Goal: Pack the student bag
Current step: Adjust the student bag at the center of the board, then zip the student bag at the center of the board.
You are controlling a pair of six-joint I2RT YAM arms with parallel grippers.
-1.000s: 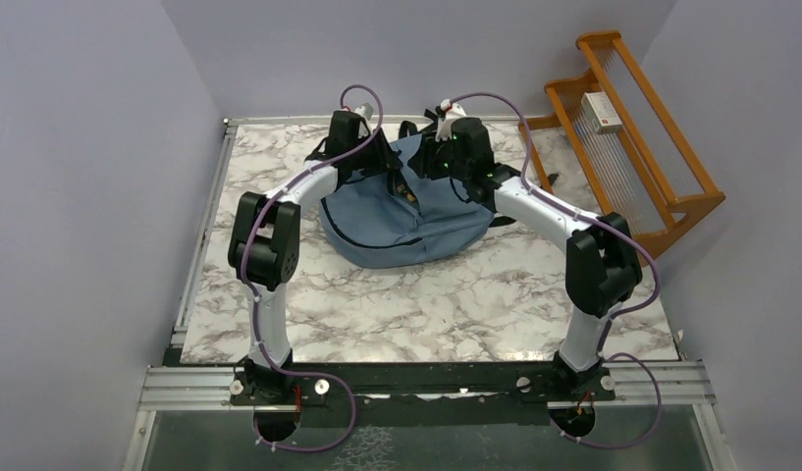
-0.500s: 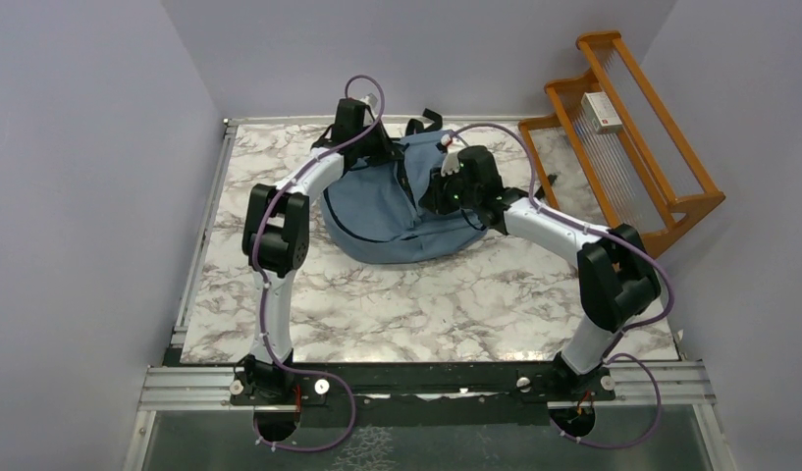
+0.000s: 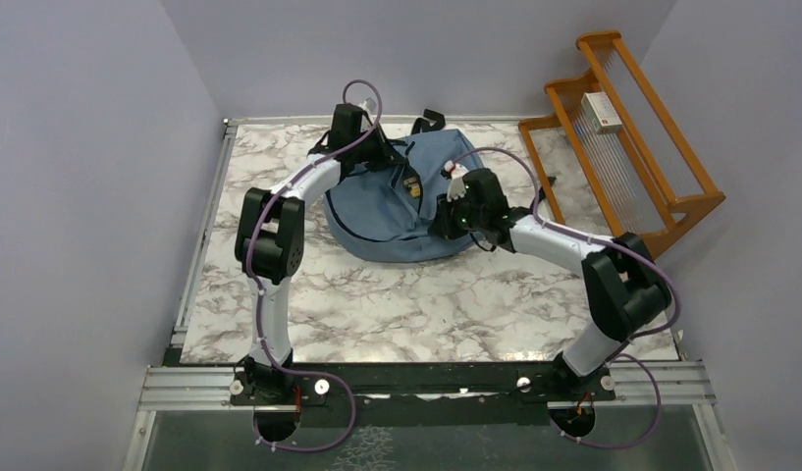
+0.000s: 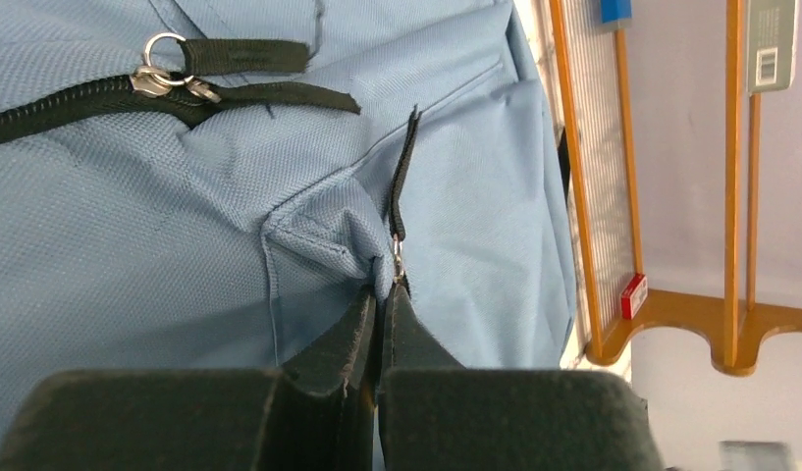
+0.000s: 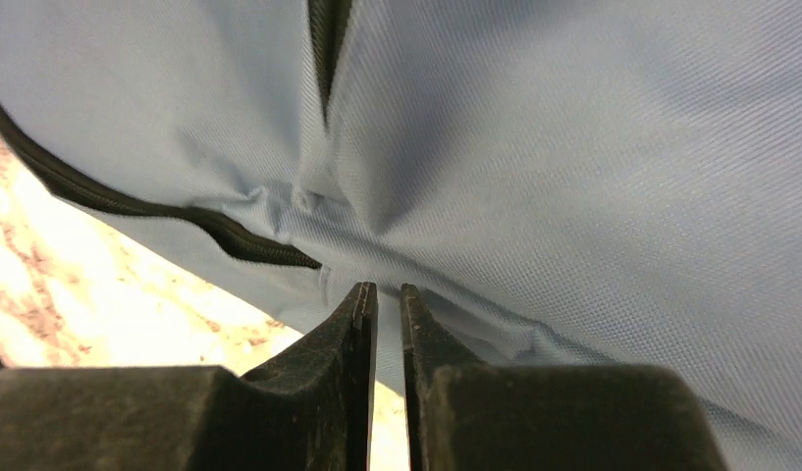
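On the far half of the marble bench [image 3: 406, 294] lies the slate-blue student bag [image 3: 392, 221]. The left jaws pinch shut on its fabric at a zipper pull [image 4: 398, 257]; the right jaws, narrow, are empty over its right side.

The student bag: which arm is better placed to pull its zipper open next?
Left. The left end effector is closed right at a zipper slider on the student bag. The right end effector seems to be empty over plain fabric near the bag's edge, so it probably suits holding the bag steady.

Left hand [image 4: 382, 290] closed onto bag, right hand [image 5: 387, 290] empty over it [image 3: 382, 211]
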